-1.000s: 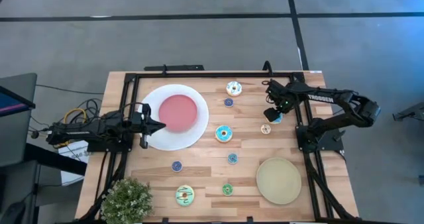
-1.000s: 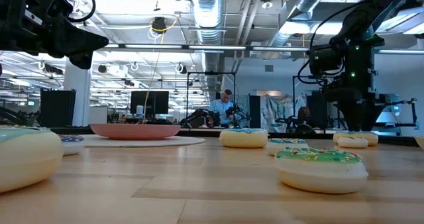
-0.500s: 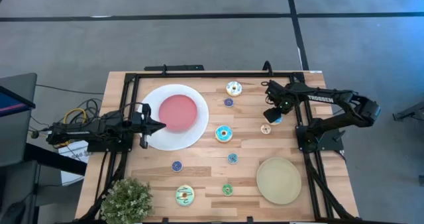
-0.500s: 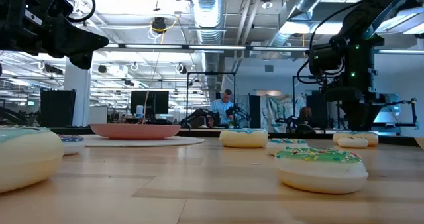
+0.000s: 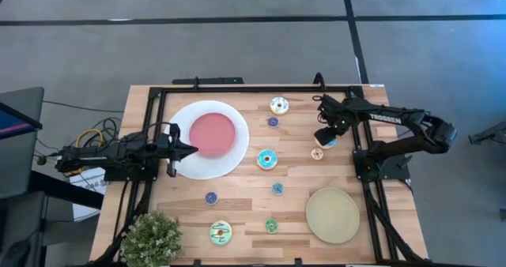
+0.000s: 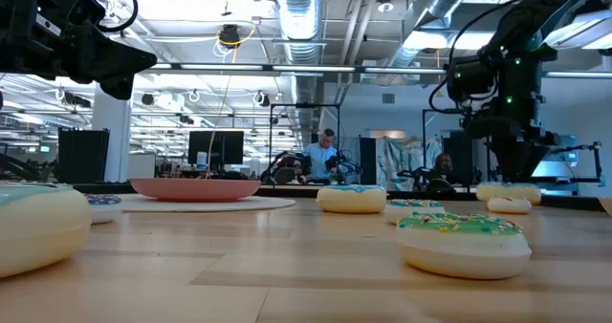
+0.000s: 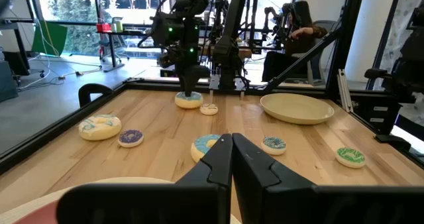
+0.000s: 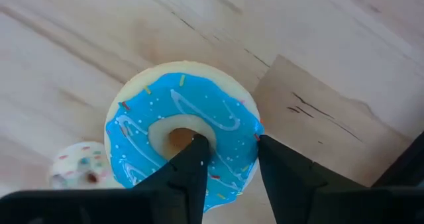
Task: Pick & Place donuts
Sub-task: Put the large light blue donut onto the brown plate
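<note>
Right gripper [image 8: 228,159], right of centre in the high view, is pinching the blue-iced ring donut [image 8: 182,134], one finger through its hole; both plates are sitting empty, other donuts scattered.

Robotics lab / open-plan industrial office. Exposed silver ducting [image 6: 298,17] + strip lights on the ceiling, glass partitions, monitors [image 6: 214,148] on desks, a person [image 6: 316,157] seated at a workstation in the bkgd. Wooden table [image 5: 237,212] w/ black frame sits on grey concrete floor [image 5: 237,46], more arm rigs [image 7: 218,25] behind.
</note>
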`<state>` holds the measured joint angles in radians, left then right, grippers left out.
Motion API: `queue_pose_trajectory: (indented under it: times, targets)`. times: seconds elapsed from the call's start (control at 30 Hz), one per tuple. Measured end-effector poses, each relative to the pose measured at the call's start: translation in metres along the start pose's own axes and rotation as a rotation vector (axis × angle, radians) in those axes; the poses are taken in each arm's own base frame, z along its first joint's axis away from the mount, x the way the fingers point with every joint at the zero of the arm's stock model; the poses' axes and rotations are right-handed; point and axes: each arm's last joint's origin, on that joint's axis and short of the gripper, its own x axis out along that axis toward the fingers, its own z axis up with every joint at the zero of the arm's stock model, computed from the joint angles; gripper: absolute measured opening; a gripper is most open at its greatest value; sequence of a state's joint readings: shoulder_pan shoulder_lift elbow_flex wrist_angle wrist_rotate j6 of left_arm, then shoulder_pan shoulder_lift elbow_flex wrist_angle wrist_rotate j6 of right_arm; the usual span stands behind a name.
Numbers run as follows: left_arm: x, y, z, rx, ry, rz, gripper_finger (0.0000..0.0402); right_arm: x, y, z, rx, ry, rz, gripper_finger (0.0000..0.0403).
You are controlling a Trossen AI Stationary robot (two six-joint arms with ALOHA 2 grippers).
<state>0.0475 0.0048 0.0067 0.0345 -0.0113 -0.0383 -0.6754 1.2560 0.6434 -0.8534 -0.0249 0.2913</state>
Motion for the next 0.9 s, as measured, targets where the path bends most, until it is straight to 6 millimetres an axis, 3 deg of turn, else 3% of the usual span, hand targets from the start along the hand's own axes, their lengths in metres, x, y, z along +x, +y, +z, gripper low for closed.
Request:
queue_pose_trajectory:
  times: [0.17,0.3,0.63,0.9]
  targets:
    - [0.000,0.000,0.000,0.000,0.000,0.000,0.0000,-0.022,0.001,-0.003,0.019,-0.063,0.055,0.0123]
    - [0.000,0.000,0.000,0.000,0.000,0.000,0.0000,-0.039,0.003,-0.017,0.060,-0.087,0.096,0.0123]
    - [0.000,0.000,0.000,0.000,0.000,0.000,0.0000,-0.073,0.033,-0.076,0.043,-0.148,0.260,0.0121]
    - [0.000,0.000,0.000,0.000,0.000,0.000,0.0000,-0.080,0.062,-0.128,0.000,-0.113,0.321,0.0118]
